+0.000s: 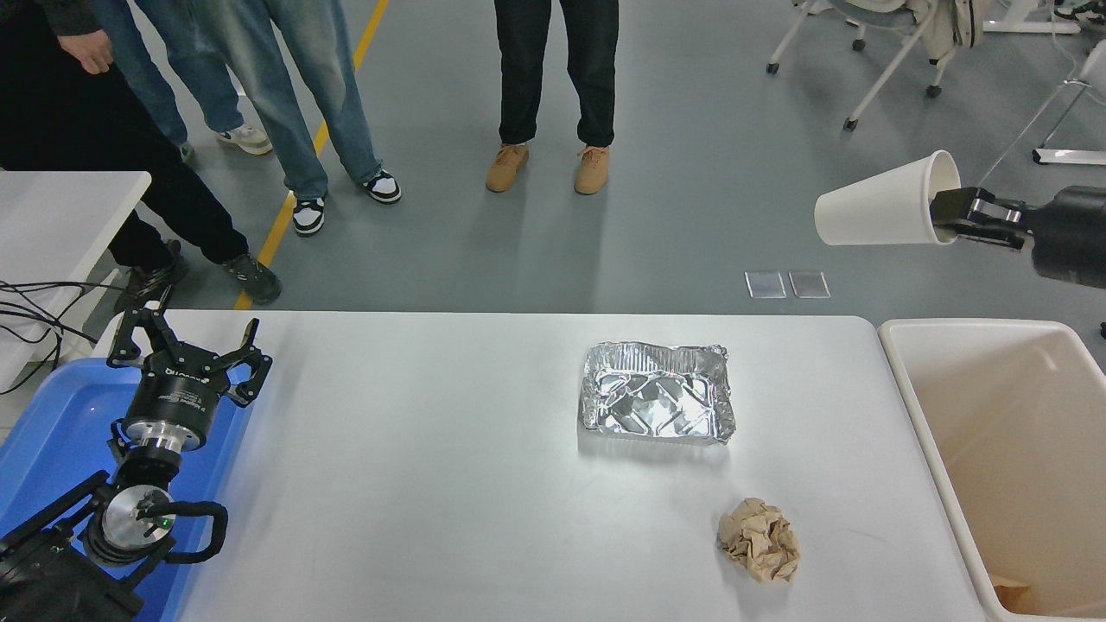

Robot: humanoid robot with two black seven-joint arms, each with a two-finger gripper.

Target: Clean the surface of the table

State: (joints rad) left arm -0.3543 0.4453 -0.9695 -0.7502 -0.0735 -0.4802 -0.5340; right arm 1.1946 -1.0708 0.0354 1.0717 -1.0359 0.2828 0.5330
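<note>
The right gripper point(950, 218) comes in from the three o'clock edge with its jaws pinched on the rim of a white paper cup point(881, 211), one finger inside the mouth, the cup lying sideways in the air with its base pointing toward nine o'clock. It hangs above the floor past the far edge of the table surface point(415, 466), up at about two o'clock from the table's middle. The beige bin point(916, 406) sits at the table's three o'clock end, so I'd say this is the carry step: the cup needs bringing over the bin's opening before the jaws let go. A foil tray point(657, 404) and a crumpled brown paper ball point(759, 540) wait on the table. The left gripper point(186, 350) is parked at eight o'clock over a blue bin point(52, 432), fingers spread and empty.
</note>
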